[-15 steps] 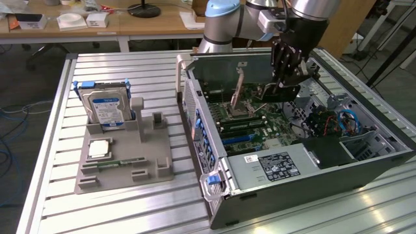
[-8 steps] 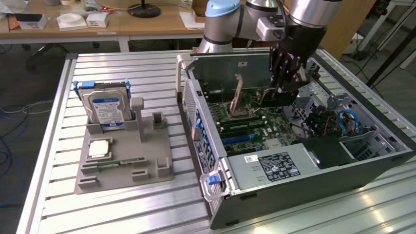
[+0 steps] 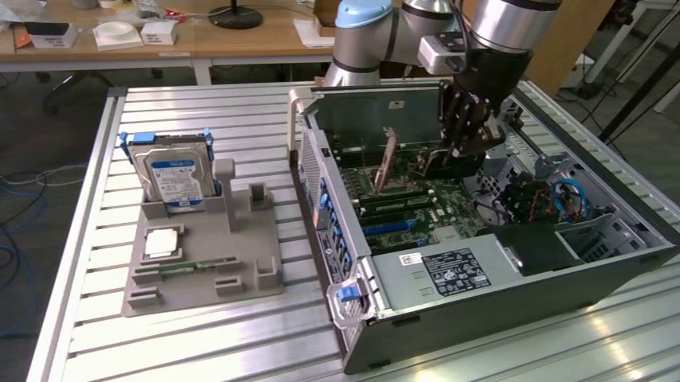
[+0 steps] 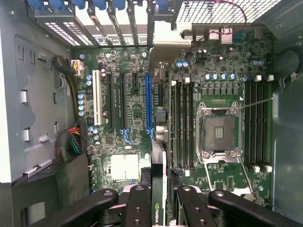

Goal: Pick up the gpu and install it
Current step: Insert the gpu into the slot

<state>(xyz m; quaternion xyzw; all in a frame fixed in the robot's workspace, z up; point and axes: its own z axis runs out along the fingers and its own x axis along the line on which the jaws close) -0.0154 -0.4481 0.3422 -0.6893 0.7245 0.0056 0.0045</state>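
Clamped edge-on in the pincer (image 4: 163, 194) above the motherboard (image 4: 137, 118): gpu (image 4: 157, 210), likely light, stiff, fragile, best held across flat faces, off the contacts.

One robot arm (image 3: 372, 32) with one pincer (image 3: 467, 135). One open computer case (image 3: 478, 330) on one desk (image 3: 212, 342), containing one motherboard (image 4: 135, 118) with one empty processor socket (image 4: 219, 130). One graphics card (image 4: 158, 179). One grey holder (image 3: 239, 247) carrying one hard drive (image 3: 175, 179), one processor chip (image 3: 162, 243) and one green memory stick (image 3: 197, 267).
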